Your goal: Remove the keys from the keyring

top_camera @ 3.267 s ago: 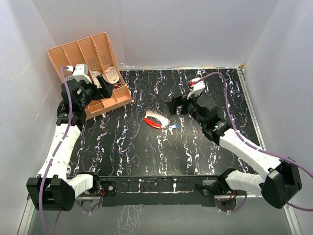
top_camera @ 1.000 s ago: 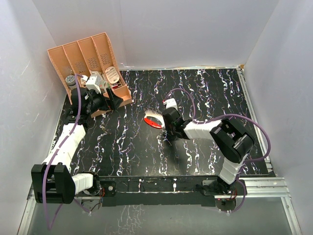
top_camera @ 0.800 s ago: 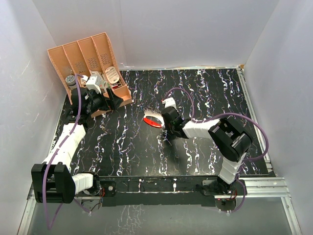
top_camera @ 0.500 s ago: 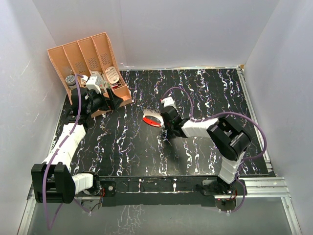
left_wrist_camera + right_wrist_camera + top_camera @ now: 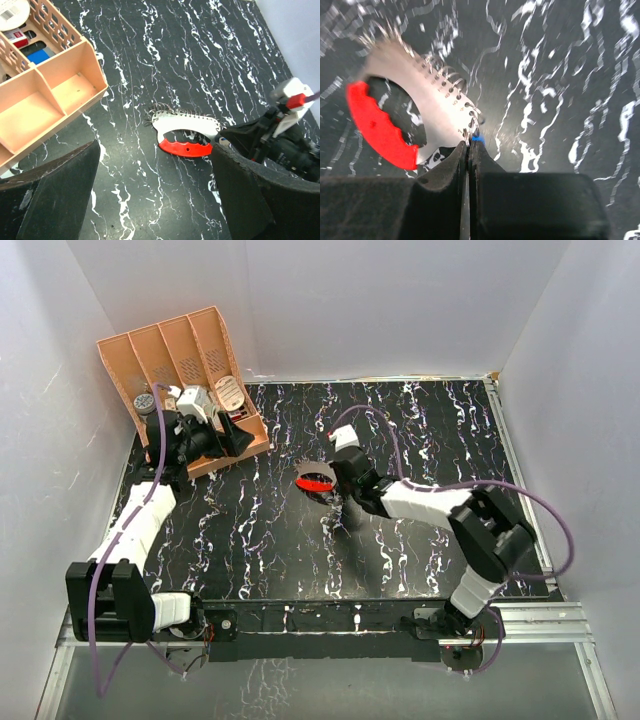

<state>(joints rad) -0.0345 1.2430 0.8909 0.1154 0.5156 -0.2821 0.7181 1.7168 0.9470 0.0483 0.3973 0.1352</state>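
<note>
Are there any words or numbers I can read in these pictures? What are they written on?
No text can be read anywhere.
Label on the round disc in the orange organizer: too small and blurred to read.
Red-and-white keyring: no writing shows.

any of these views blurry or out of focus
Right wrist: the keyring is soft and smeared toward the upper left, and the shut right fingers are a dark unfocused mass. Left wrist: keyring sharp, the left fingers blurred in the lower corners. Top external: evenly lit, sharp except for the motion-blurred right arm.
</note>
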